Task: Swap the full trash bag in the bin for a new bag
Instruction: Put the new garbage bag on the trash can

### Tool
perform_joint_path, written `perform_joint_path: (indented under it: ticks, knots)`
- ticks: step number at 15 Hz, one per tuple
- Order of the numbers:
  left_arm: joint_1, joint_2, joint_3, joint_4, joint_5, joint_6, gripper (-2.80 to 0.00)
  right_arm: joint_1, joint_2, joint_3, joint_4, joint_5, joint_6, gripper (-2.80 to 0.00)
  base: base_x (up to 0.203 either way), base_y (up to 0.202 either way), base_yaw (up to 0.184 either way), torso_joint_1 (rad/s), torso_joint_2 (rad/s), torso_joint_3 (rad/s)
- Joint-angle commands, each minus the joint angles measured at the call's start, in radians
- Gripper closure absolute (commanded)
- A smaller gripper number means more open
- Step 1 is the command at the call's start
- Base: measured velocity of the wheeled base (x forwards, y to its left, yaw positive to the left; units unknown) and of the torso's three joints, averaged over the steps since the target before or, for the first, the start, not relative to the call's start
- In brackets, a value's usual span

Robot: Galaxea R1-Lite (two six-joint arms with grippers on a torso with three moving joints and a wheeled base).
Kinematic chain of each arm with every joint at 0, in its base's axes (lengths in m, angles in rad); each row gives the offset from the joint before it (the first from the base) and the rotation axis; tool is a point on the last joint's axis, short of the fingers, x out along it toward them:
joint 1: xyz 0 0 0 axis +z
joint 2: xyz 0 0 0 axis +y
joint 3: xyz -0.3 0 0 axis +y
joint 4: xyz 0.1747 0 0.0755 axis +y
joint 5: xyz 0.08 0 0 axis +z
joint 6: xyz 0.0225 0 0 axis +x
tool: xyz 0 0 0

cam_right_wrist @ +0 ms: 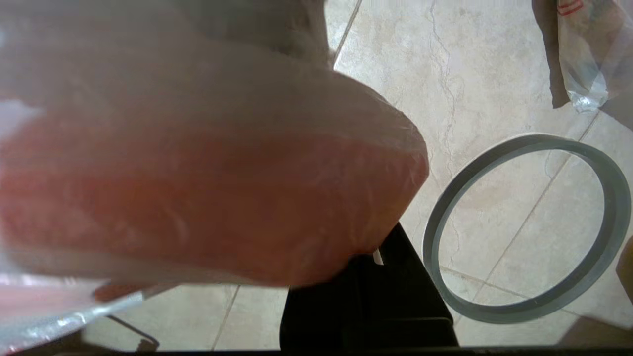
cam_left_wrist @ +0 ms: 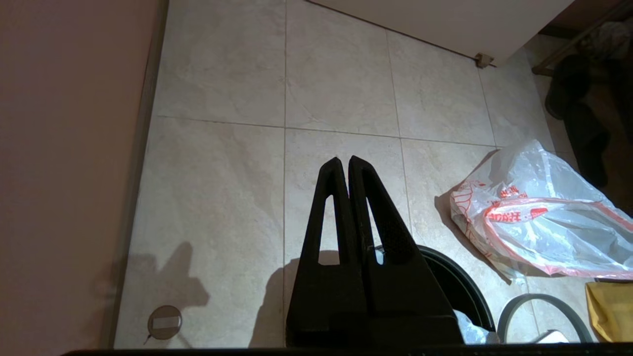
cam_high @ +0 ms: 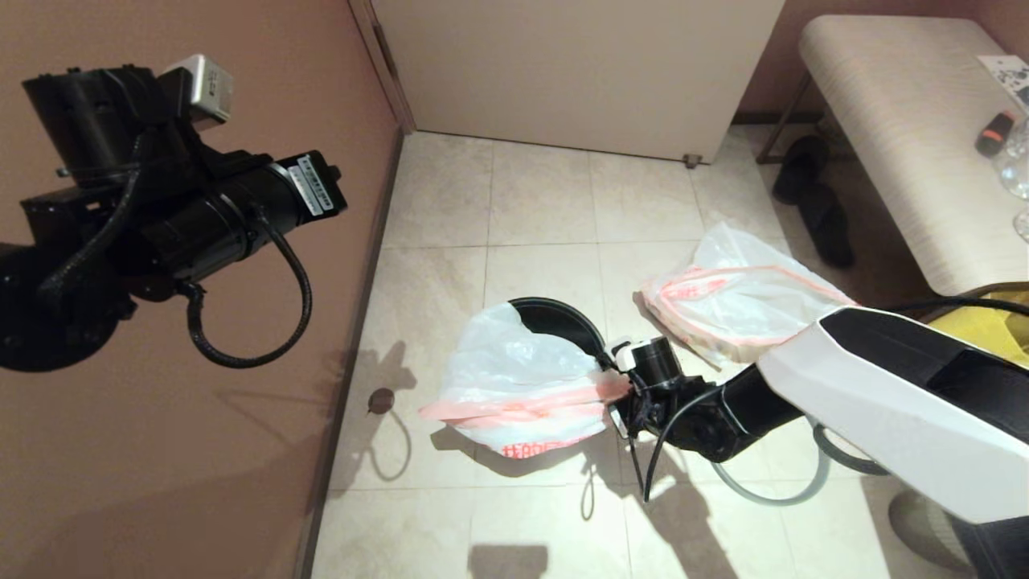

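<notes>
The new bag (cam_high: 514,378), limp white plastic with a pink-red hem, drapes over the black bin (cam_high: 563,318), covering most of its mouth. My right gripper (cam_high: 621,388) is shut on the hem at the bag's right edge. In the right wrist view the pink hem (cam_right_wrist: 207,188) hides the fingertips of the gripper (cam_right_wrist: 366,247). The full trash bag (cam_high: 735,301) lies on the floor to the right of the bin, also seen as the printed bag (cam_left_wrist: 539,222). My left gripper (cam_left_wrist: 344,160) is shut and empty, raised high at the left by the wall.
The grey hoop (cam_right_wrist: 524,227) lies loose on the tiles beside the bin, under my right arm (cam_high: 884,386). A yellow bag (cam_high: 1001,326) and a padded bench (cam_high: 908,121) stand at the right, with dark slippers (cam_high: 812,201) under it. A floor drain (cam_high: 380,400) sits near the left wall.
</notes>
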Motion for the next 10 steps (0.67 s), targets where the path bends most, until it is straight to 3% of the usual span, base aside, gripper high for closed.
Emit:
perform_joint_path:
  ticks: [1, 5, 10]
  knots:
    - [0.001, 0.003, 0.0, -0.003, 0.001, -0.001, 0.0, -0.001, 0.07, -0.057, 0.0, -0.002, -0.001, 0.0, 0.0, 0.0, 0.0, 0.0, 0.0, 0.0]
    - [0.0, 0.003, 0.0, -0.003, 0.001, -0.002, 0.0, -0.019, 0.117, -0.201, 0.035, -0.034, -0.003, 0.0, 0.0, 0.0, 0.0, 0.0, 0.0, 0.0]
    - [0.0, -0.001, 0.002, -0.003, 0.001, -0.003, 0.0, -0.027, 0.156, -0.297, -0.103, -0.122, 0.0, 0.0, 0.0, 0.0, 0.0, 0.0, 0.0, 0.0]
